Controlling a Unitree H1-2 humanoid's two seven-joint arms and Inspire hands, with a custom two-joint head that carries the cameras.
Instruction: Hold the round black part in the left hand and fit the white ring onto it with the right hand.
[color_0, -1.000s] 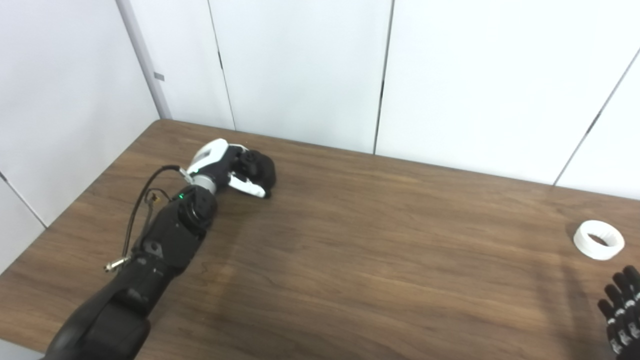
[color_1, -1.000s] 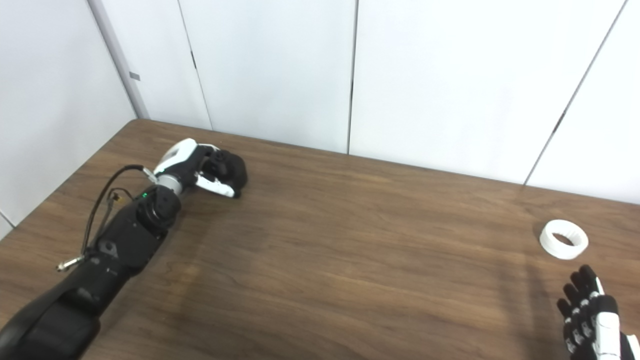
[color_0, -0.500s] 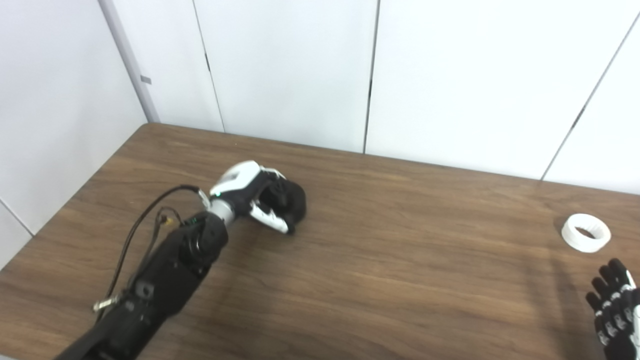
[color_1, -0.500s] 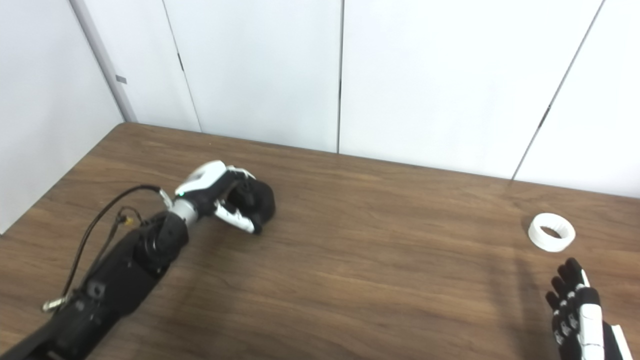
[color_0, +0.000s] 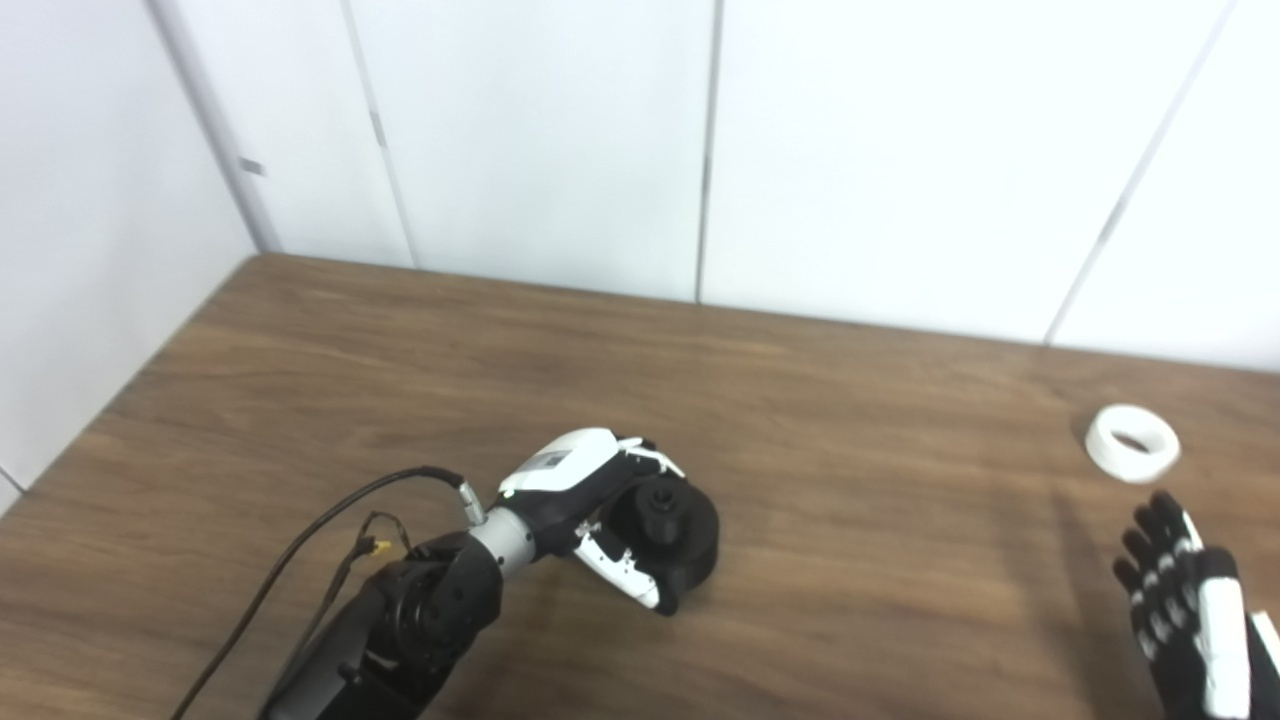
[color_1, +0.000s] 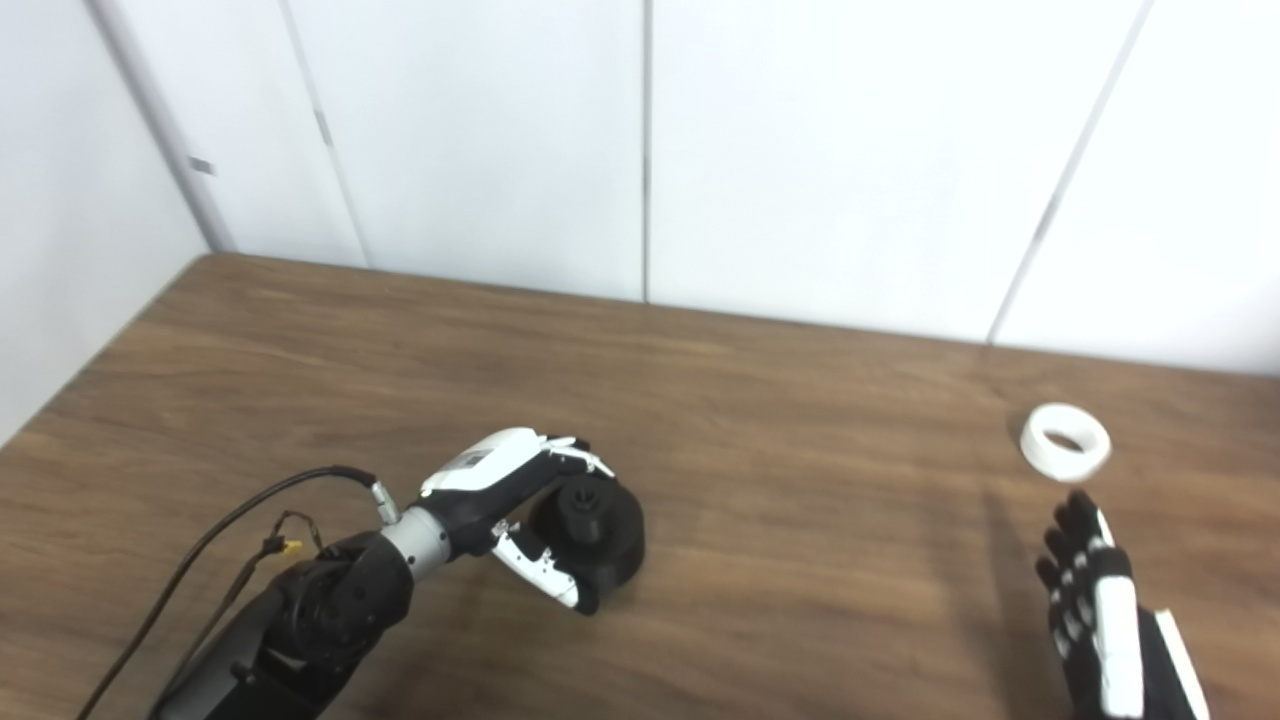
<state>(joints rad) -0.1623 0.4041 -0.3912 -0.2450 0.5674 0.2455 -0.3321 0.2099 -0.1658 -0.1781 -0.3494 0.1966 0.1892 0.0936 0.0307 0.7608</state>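
My left hand (color_0: 590, 505) is shut on the round black part (color_0: 675, 532), a thick disc with a short hub standing up from its middle, held low over the wooden table near the centre-left. The thumb runs under the part's near side and the fingers wrap its far side. The white ring (color_0: 1132, 442) lies flat on the table at the far right. My right hand (color_0: 1190, 615) hovers just short of the ring, fingers spread and pointing toward it, holding nothing. In the right eye view the ring (color_1: 1065, 441) and the right hand (color_1: 1095, 610) sit the same way.
The brown wooden table (color_0: 400, 400) runs up to white wall panels at the back and on the left. A black cable (color_0: 300, 545) loops off my left forearm above the tabletop.
My left hand has carried the black part from the table's far left toward the centre and nearer to me. My right hand has barely moved. The camera has also shifted.
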